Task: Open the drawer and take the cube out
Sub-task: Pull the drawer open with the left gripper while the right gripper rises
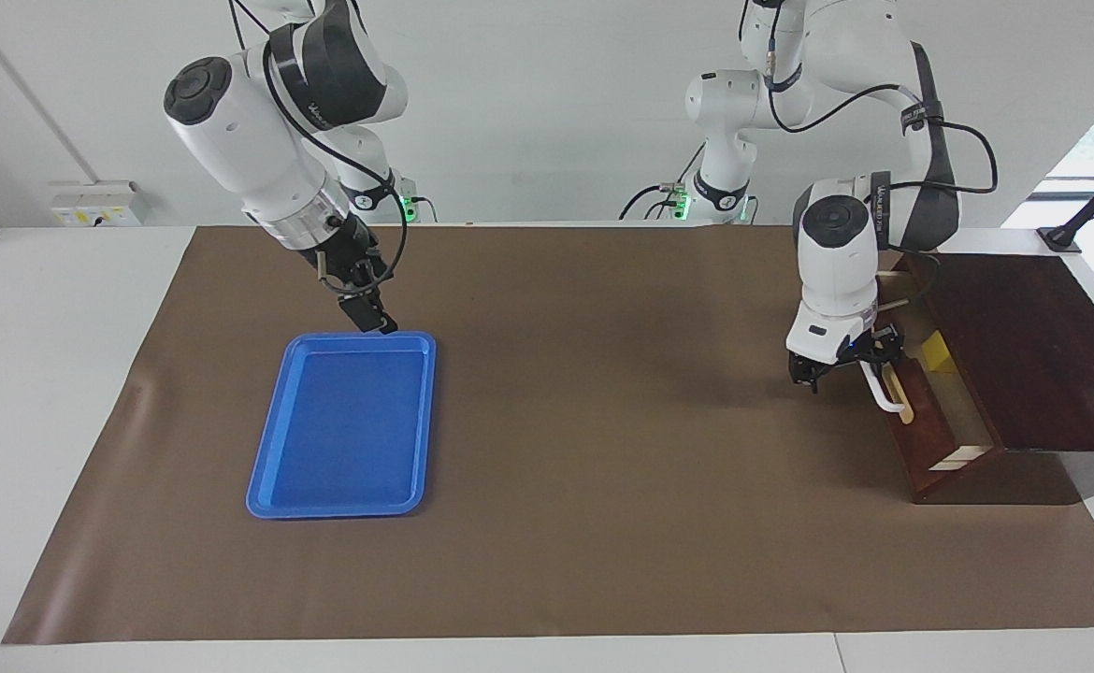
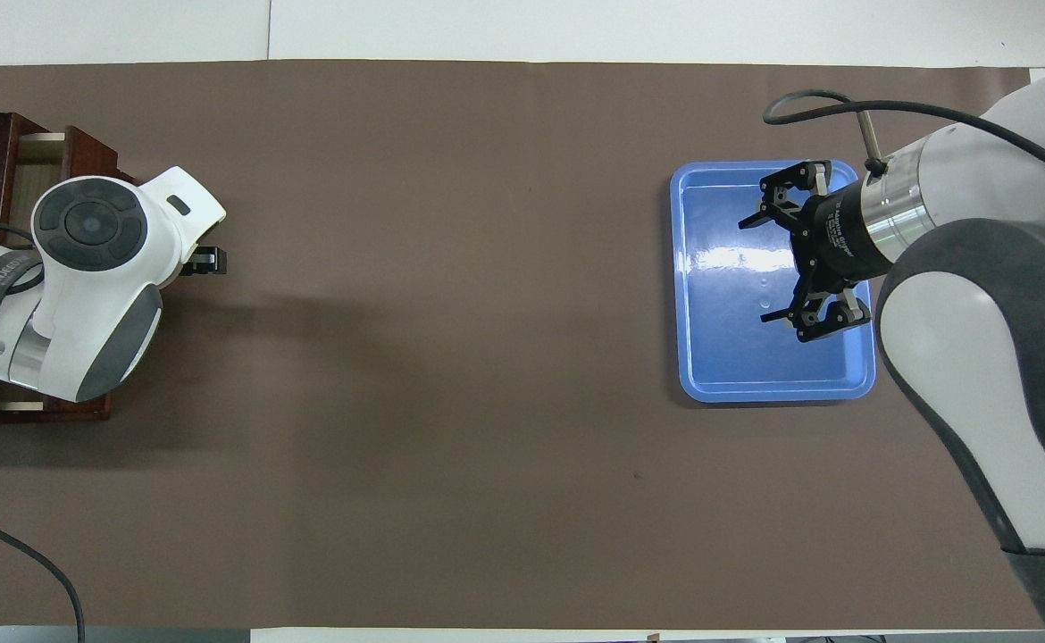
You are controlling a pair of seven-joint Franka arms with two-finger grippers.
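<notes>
Left gripper (image 1: 848, 366) is at the white bar handle (image 1: 884, 390) of the dark reddish-brown wooden drawer (image 1: 921, 421), jaws wide to either side of the bar; can't tell whether the fingers actually touch it. The drawer stands part-way out of its dark wooden box (image 1: 1043, 346) at the left arm's end of the table, pale light-wood interior showing. The small bright-yellow cube (image 1: 938, 355) sits inside, in the part of the drawer nearer the robots (hidden under the arm in the overhead view).

Right gripper (image 2: 768, 263) hangs in the air over the flat blue plastic tray (image 1: 341, 425), fingers spread wide, holding nothing. In the facing view its tip sits above the tray's rim nearest the robots. The tray itself lies toward the right arm's end, well apart from the drawer.

Everything sits on a brown paper sheet (image 2: 451, 357) covering a white table (image 1: 42, 374). White wall at the robots' end, with a socket box (image 1: 98, 203) on it.
</notes>
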